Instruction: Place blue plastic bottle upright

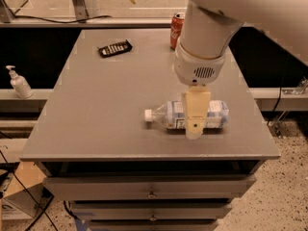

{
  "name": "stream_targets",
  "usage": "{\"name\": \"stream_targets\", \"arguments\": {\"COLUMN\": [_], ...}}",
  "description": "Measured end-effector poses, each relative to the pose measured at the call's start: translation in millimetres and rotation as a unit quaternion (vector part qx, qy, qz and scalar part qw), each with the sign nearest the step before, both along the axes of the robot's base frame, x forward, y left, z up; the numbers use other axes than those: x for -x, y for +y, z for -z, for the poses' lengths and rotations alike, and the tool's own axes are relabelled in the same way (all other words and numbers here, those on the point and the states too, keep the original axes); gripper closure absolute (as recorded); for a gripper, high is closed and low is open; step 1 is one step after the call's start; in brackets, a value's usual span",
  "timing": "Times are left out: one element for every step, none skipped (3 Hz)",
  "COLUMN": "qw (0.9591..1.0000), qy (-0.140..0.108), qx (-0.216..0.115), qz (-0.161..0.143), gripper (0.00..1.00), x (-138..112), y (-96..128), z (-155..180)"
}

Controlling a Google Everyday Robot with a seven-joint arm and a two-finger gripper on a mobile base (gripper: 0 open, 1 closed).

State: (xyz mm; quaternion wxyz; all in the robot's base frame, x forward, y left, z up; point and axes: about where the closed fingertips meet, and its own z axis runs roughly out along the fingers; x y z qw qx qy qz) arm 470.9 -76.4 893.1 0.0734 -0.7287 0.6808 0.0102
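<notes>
Far left, off the bench, a small white pump dispenser sits on a ledge. The bench is a flat, matte grey slab with drawers below. Toward the back there's a flat black rectangular gadget with rows of pale buttons, then a shiny red can standing upright at the rear edge. The blue plastic bottle lies on its side near the front edge, a clear ribbed cylinder with its white cap pointing left and a pale blue label. My gripper, a cream plastic thing under a fat white wrist, hangs right across the bottle's middle. I can't tell whether it's spread or pinching.
</notes>
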Motion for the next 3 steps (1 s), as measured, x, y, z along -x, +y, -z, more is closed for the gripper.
{"name": "stream_targets", "arguments": {"qw": [0.9995,0.9984,0.997], "qy": [0.023,0.042,0.062], "qx": [0.022,0.037,0.044], "qz": [0.003,0.008,0.018], "gripper": [0.0,0.0,0.0], "x": [-1,0,-1], "y": [-1,-6,-11], "z": [23,41,60]}}
